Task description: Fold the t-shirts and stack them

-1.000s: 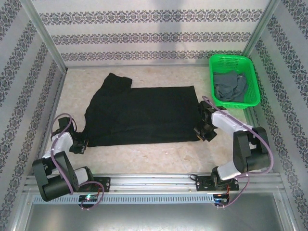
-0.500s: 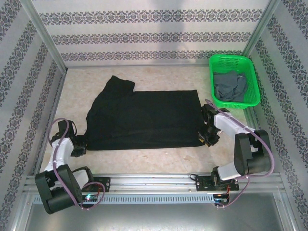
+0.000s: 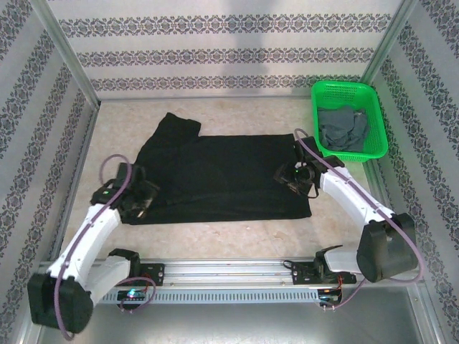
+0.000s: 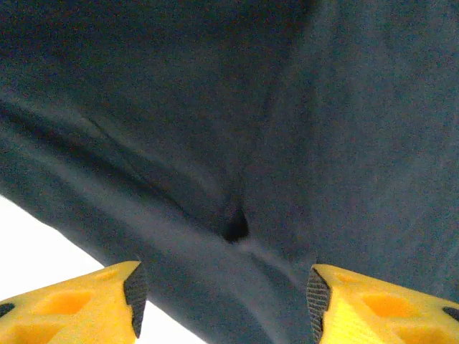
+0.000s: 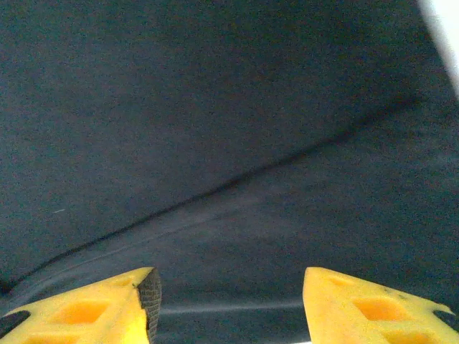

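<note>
Black t-shirt [image 3: 215, 175] lies spread flat at ctr of table [image 3: 237, 236], one sleeve sticking out toward the far-left corner. Grey t-shirt [image 3: 343, 127] sits crumpled in the green basket [image 3: 344, 86] at far right, well apart from the black one.

Left gripper [image 3: 143, 202] is over the shirt's near-left edge. In the wrist view its yellow fingers [image 4: 79, 304] stand apart w/ nothing btwn them, just dark cloth below. There's a small pucker [image 4: 235, 226] in the fabric ahead and bare table at lower left.

Right gripper [image 3: 288, 178] is over the shirt's right edge, near the basket. Its fingers [image 5: 373, 304] are also spread, nothing clamped. Smooth cloth lies beneath w/ one diagonal crease [image 5: 237, 183] across it.
</note>
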{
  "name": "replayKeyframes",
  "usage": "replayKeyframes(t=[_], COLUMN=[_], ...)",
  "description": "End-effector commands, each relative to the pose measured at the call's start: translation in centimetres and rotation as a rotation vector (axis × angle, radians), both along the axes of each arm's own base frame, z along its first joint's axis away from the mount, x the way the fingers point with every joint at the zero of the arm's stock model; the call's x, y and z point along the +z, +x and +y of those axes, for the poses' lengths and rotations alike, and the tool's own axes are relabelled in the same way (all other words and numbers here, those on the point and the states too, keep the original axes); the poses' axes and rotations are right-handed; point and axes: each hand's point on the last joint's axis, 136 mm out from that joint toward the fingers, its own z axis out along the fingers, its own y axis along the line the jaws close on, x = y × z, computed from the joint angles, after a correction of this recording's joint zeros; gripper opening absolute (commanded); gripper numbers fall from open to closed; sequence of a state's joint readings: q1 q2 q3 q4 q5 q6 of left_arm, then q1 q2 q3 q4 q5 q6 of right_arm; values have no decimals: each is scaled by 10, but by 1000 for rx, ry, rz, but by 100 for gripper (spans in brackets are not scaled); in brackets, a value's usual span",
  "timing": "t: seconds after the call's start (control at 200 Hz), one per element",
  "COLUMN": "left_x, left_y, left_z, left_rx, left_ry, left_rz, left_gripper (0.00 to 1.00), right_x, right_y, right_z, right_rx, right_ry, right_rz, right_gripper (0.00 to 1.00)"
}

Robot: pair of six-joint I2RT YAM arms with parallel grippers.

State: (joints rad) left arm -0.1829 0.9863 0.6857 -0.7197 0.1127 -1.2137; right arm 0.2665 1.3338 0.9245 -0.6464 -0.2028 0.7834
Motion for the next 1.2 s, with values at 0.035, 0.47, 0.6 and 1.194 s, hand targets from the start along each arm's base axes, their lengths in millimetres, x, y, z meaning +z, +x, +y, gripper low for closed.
replayKeyframes(t=[0.035, 0.47, 0.6, 1.194], left_x=[-23, -53, -53, -29], left_y=[18, 32, 42, 75], left_z=[-51, -44, -39, -54], left_rx=[-57, -38, -39, -263], left_ry=[-100, -28, -24, 53], left_rz=[21, 110, 70, 62], left_gripper=[62, 51, 45, 0], right_x=[6, 0, -2, 20], right_y=[15, 15, 15, 27], right_z=[50, 55, 56, 59], right_rx=[181, 144, 137, 128], right_ry=[213, 250, 258, 270], right_rz=[-68, -43, -39, -96], right_gripper=[55, 55, 54, 46])
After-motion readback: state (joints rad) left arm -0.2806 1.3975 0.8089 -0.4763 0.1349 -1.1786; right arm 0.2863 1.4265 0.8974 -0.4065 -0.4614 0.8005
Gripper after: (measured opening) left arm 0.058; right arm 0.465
